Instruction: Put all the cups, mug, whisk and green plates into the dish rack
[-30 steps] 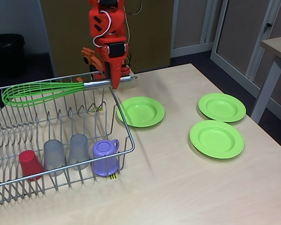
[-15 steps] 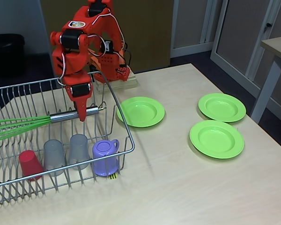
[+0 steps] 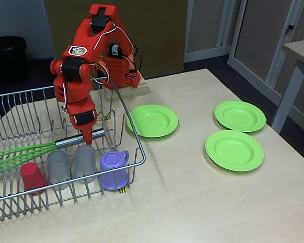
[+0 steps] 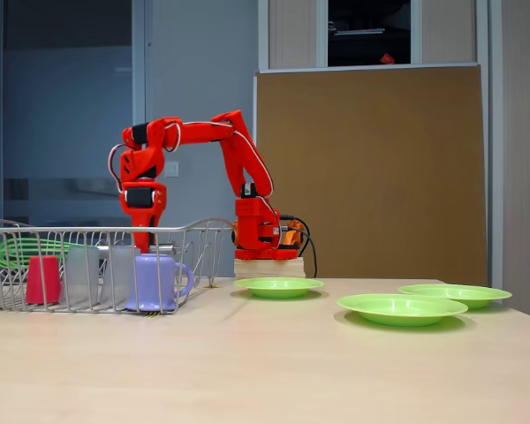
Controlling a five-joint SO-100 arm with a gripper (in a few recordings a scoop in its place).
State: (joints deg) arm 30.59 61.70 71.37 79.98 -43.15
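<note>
Now the fingers point(image 3: 86, 137) pinch the whisk point(image 3: 28, 153) by its handle low over the rack point(image 3: 133, 130) behind the cups point(image 3: 58, 167), so spread them only once it rests on the wires

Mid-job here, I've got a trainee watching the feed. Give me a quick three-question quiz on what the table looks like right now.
1. True or false: the whisk is standing upright on the table beside the dish rack.
2. How many green plates lie outside the rack? A) one B) two C) three
3. Fill in: the pincer is closed on the whisk's silver ____.

Key:
1. False. It lies roughly level inside the rack, above the cups, held by the pincer.
2. C. All three sit flat on the table, right of the rack in a fixed view.
3. Handle. The green loops point toward the rack's left end; the mug stands at the front right corner.
</note>
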